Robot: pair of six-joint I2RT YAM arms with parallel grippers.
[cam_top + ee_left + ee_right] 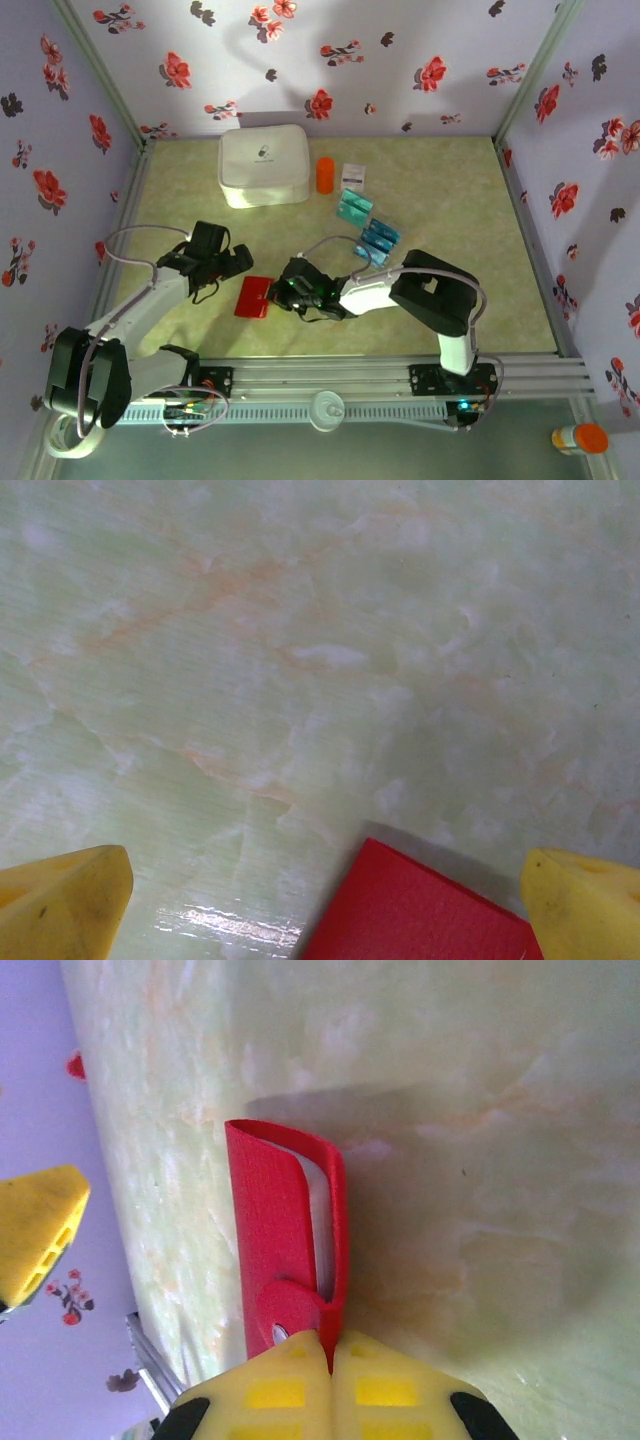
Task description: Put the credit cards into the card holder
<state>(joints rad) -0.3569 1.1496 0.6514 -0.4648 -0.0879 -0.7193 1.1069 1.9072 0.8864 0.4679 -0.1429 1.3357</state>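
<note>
The red card holder (pixel 253 296) lies on the table near the front, between my two grippers. My right gripper (pixel 286 290) is shut on its right edge. In the right wrist view the two yellow fingertips (pixel 290 1380) pinch a thin red flap of the card holder (pixel 275 1230), which stands slightly ajar with a pale inside showing. My left gripper (pixel 236 262) hangs open just left of it. A corner of the card holder (pixel 420 910) sits between its spread fingers (pixel 80 890). The credit cards, teal (pixel 354 208) and blue (pixel 379 238), lie further back on the table.
At the back stand a large white rounded case (pixel 263 165), an orange cylinder (pixel 325 174) and a small white printed box (pixel 353 177). Flowered walls (pixel 60 150) close in three sides. An orange-capped bottle (pixel 580 438) lies outside at the front right.
</note>
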